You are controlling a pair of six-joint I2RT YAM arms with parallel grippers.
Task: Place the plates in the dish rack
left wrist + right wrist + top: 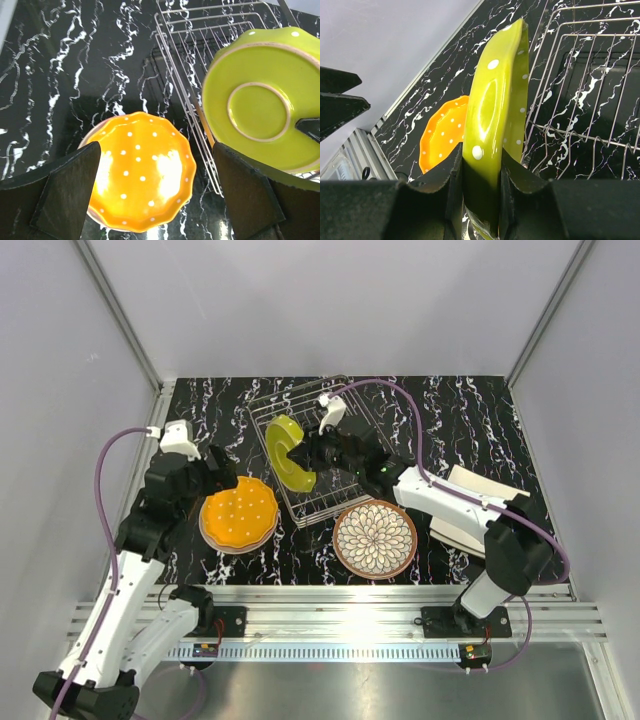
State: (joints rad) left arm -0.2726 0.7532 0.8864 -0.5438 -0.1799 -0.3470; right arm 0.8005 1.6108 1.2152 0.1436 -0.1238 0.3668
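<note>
While the scalloped lime-green dotted plate (497,100) is clamped upright by the right gripper (481,155) at the silver wire dish rack (318,502), centre frame, it should be lowered slowly between wires. The left gripper (157,192) is spread wide apart.

The white left arm (130,550) rises bent from its base, wrist left of the silver wire dish rack (322,506). The left gripper (156,150) tilts downward, its 2 black fingers spread wide. The white right arm (450,502) reaches over the rack's right side. The right gripper (481,155) has both fingers clamped on the rim of the upright scalloped lime-green plate (495,100).
</note>
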